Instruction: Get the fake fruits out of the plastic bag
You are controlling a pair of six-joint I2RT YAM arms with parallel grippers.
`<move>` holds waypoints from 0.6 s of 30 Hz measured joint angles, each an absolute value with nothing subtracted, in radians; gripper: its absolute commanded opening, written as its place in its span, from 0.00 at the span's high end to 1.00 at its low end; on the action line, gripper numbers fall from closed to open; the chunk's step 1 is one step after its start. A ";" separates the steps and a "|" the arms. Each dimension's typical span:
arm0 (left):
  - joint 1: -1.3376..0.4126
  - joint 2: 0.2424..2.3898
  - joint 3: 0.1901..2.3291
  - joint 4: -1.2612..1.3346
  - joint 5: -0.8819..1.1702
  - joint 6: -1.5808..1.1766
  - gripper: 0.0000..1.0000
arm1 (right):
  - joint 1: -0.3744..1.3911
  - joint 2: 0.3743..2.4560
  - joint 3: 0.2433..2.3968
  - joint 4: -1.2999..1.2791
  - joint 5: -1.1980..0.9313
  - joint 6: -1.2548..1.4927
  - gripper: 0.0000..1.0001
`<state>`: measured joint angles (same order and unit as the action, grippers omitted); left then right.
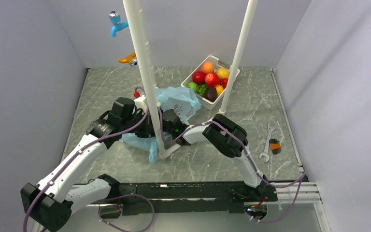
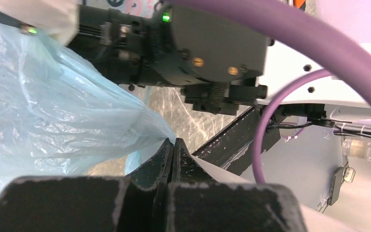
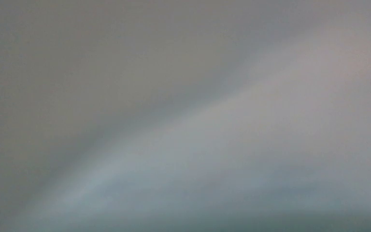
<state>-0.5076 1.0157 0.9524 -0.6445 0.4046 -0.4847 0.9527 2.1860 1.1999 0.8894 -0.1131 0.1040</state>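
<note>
Two grippers work the plastic bag [image 1: 176,102], crumpled at the middle of the table [image 1: 106,87], nearer its left edge than its right. Left gripper [image 2: 174,145]: fingers clenched on a fold of film. Right gripper [image 1: 168,122]: jaws spread wide against the bag; whether they enclose anything cannot be told. The film looks thin, limp and slippery, so a gathered fold is the best hold. The fake fruits, in plain view in the white basket, are probably light, hard and prone to roll.

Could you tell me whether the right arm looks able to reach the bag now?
Probably yes: the right arm reaches right up to the bag, which the left fingers pinch; its camera shows only close blur.
</note>
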 measured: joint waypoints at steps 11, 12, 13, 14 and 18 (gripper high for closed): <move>-0.508 0.953 0.882 -0.592 0.388 -0.503 1.00 | 0.951 2.400 1.549 0.641 -0.113 0.149 0.13; -0.508 0.950 0.881 -0.595 0.385 -0.503 1.00 | 0.950 2.407 1.568 0.623 -0.118 0.152 0.15; -0.508 0.945 0.881 -0.599 0.382 -0.503 1.00 | 0.950 2.408 1.575 0.610 -0.121 0.155 0.16; -0.508 0.939 0.881 -0.606 0.380 -0.504 1.00 | 0.949 2.408 1.577 0.599 -0.127 0.160 0.18; -0.511 0.926 0.881 -0.634 0.361 -0.514 1.00 | 0.951 2.403 1.567 0.598 -0.114 0.173 0.22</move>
<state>-0.5114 0.9264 0.8810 -0.6338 0.3607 -0.5140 0.9508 2.4035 1.5673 0.5983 -0.1143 0.1734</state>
